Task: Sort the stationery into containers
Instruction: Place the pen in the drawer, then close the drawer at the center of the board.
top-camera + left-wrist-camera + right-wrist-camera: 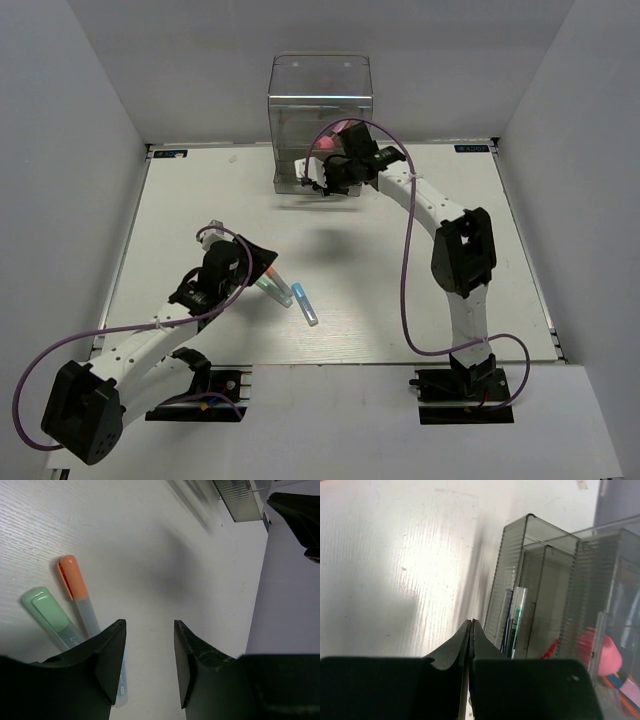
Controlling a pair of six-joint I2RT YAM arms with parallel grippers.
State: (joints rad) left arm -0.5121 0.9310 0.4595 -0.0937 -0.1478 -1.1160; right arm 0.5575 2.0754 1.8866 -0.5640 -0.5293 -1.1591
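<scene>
Three short markers lie together on the table near my left gripper point(264, 272): an orange-capped one point(74, 580), a teal-capped one point(47, 611) and a blue-capped one point(306, 304). In the left wrist view my left gripper point(149, 626) stands open well above the table with only bare table between its fingers, and the orange and teal markers lie to its left. A third marker's clear barrel point(121, 690) shows beside the left finger. My right gripper point(471, 623) is shut, beside a pulled-out drawer point(512, 565) of the transparent containers box point(320, 95). A green pen point(518, 617) and a pink piece point(607, 655) lie inside.
The box stands at the back middle of the white table point(420, 290), with its low drawer point(296, 176) drawn toward the arms. White walls close in both sides and the back. My right arm point(460, 250) reaches across the table's right half.
</scene>
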